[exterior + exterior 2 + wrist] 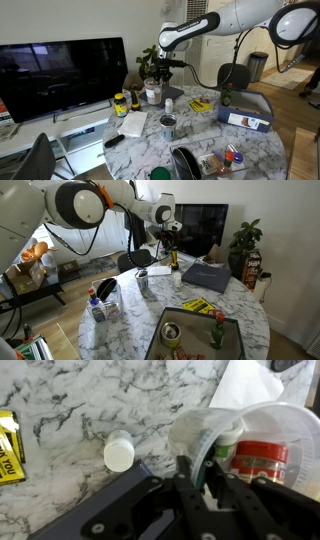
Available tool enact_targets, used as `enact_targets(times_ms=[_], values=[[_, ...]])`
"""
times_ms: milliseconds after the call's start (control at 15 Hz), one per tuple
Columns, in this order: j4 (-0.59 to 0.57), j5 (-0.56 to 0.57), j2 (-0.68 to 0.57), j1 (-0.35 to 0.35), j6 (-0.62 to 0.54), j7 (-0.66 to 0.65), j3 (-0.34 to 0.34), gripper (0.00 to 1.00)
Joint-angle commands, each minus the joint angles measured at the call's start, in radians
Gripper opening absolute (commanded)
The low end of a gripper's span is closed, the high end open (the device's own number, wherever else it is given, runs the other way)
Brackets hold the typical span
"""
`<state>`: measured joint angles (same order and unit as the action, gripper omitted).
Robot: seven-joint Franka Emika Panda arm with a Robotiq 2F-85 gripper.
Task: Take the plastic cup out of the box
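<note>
Right at my hand (pixel 200 468), clamped on its rim, hangs the plastic cup (pixel 245 445), above the bench (pixel 100 400), well apart from the box (pixel 250 108); removal looks done, setting down remains.

A marble counter (pixel 200 128) carries a silvery can (pixel 168 125), a yellow packet (pixel 200 104) and a sheet of white paper (pixel 133 123). A dark round-cornered container (pixel 188 163) sits at its near edge. A dark jar with yellow on it (pixel 121 103) stands beside the paper, near a black TV screen (pixel 60 75). A potted plant (pixel 150 68) stands farther back. In the wrist view, a white-capped bottle (pixel 119 454) stands on the marble, apart from the packet.
</note>
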<state>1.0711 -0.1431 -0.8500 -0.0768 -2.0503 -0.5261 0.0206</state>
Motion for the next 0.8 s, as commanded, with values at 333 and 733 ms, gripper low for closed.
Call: enact_targets(times_ms=[333,733], values=[[-0.374,-0.034,-0.315,0.01,0.037,-0.265,-0.038,0.06],[-0.482,-0.017,-0.412,0.013,0.073,-0.357,-0.035,0.06]])
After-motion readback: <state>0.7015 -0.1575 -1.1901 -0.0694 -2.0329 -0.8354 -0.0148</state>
